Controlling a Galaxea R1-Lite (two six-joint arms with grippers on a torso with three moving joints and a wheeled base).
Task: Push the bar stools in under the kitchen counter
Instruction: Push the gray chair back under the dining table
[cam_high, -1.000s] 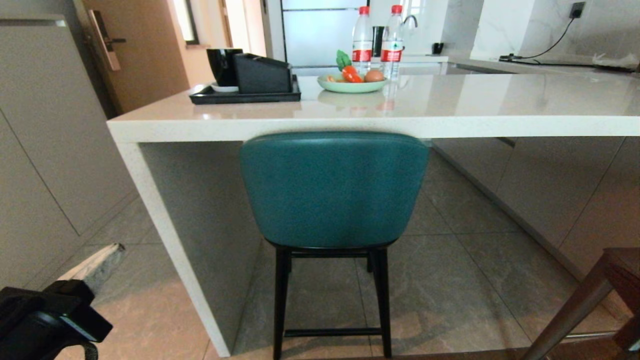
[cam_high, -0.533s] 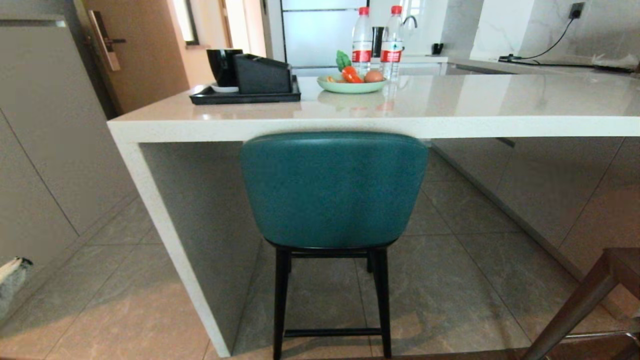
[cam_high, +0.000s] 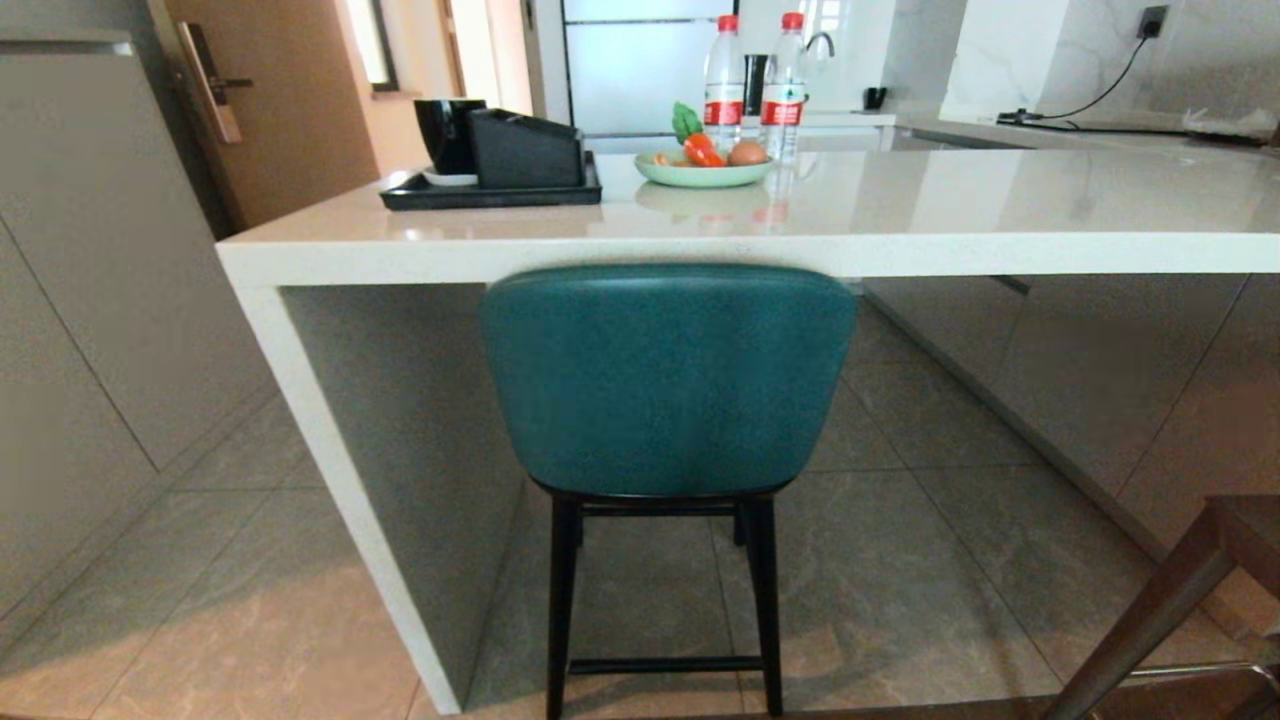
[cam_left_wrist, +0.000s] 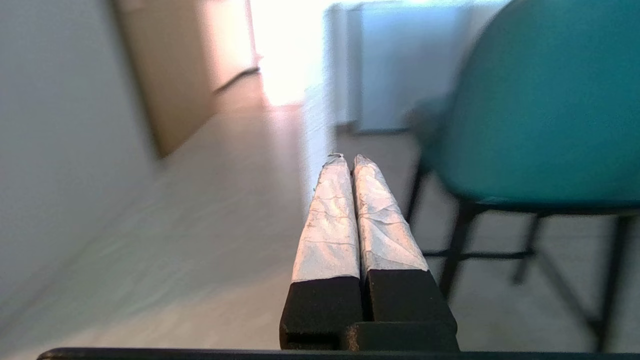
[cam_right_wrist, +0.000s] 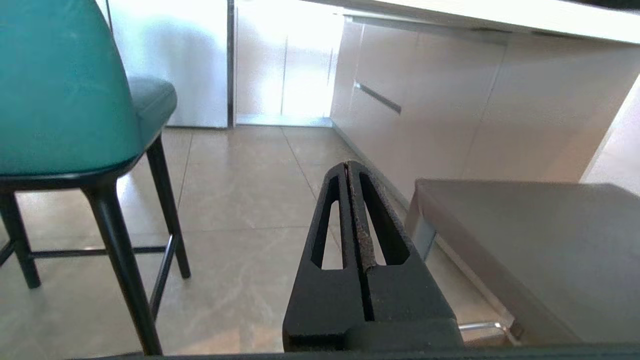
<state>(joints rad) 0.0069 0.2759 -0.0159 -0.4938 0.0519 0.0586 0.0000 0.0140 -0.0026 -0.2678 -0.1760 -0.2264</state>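
The teal bar stool (cam_high: 668, 380) stands centred before me, its rounded back just below the front edge of the white kitchen counter (cam_high: 700, 255) and its thin black legs on the tiles. A corner of the dark grey stool (cam_high: 1180, 590) shows at the near right, apart from the counter. Neither gripper appears in the head view. In the left wrist view my left gripper (cam_left_wrist: 348, 159) is shut and empty, low and to the left of the teal stool (cam_left_wrist: 545, 100). My right gripper (cam_right_wrist: 347, 164) is shut and empty, between the teal stool (cam_right_wrist: 55, 90) and the grey stool's seat (cam_right_wrist: 540, 235).
On the counter stand a black tray (cam_high: 490, 190) with a cup and box, a green plate of food (cam_high: 703, 170) and two water bottles (cam_high: 722, 80). The slanted white side panel (cam_high: 330, 470) is left of the stool. Cabinets (cam_high: 1100, 370) line the right under the counter.
My left arm, seen at the lower left a second ago, has drawn back out of the head view. The stools and counter have not moved.
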